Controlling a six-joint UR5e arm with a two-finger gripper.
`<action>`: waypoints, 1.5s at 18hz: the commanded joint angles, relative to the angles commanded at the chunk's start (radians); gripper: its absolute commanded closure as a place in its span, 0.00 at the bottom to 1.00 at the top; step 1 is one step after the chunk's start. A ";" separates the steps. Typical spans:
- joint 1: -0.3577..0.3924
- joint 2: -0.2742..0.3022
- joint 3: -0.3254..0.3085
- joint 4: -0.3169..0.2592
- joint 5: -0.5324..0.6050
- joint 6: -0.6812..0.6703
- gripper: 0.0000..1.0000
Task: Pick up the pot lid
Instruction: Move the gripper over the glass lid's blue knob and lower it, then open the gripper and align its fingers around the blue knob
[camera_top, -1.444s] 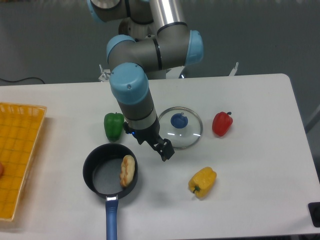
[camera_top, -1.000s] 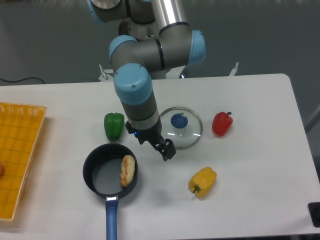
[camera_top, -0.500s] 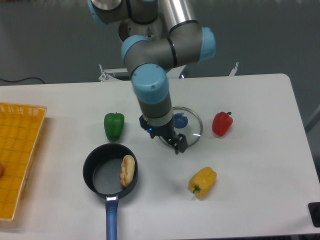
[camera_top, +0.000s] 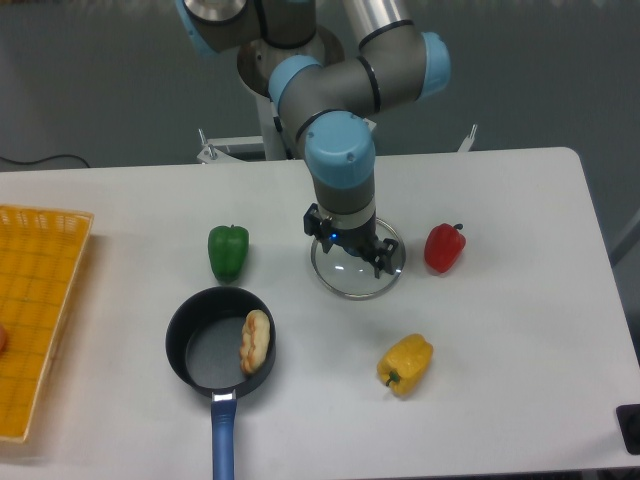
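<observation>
Blue handle (camera_top: 223, 440): nearest, at 7 o'clock from the pot lid (camera_top: 345, 280), with twelve on the far side; it points to 6 o'clock from the black pan (camera_top: 176, 352)
Dark object (camera_top: 630, 425): at the edge of view, 4 o'clock from the lid, partly cut off
Yellow pepper (camera_top: 405, 364): on the table (camera_top: 520, 370), at 5 o'clock from the lid, apart from it
Black pan: at 8 o'clock from the lid, well apart
Pale brown item (camera_top: 255, 342): long, inside the pan, on its 3 o'clock side
Orange crate (camera_top: 40, 290): between 8 and 9 o'clock, cut off by the edge of view
Pot lid: flat on the table, clear with a bright rim, its middle hidden by the gripper (camera_top: 350, 248)
Gripper: its fingers stand apart over the lid with nothing seen held between them; whether they touch it, one cannot tell
Red pepper (camera_top: 444, 247): just beside the lid, at 3 o'clock
Green pepper (camera_top: 228, 252): at 9 o'clock, apart from the lid
Arm (camera_top: 335, 150): reaches in from 12 o'clock, above the lid
</observation>
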 joint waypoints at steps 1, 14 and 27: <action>0.005 0.008 -0.014 0.006 -0.009 -0.002 0.00; 0.057 0.098 -0.207 0.196 -0.106 0.008 0.00; 0.071 0.066 -0.249 0.218 -0.061 0.020 0.01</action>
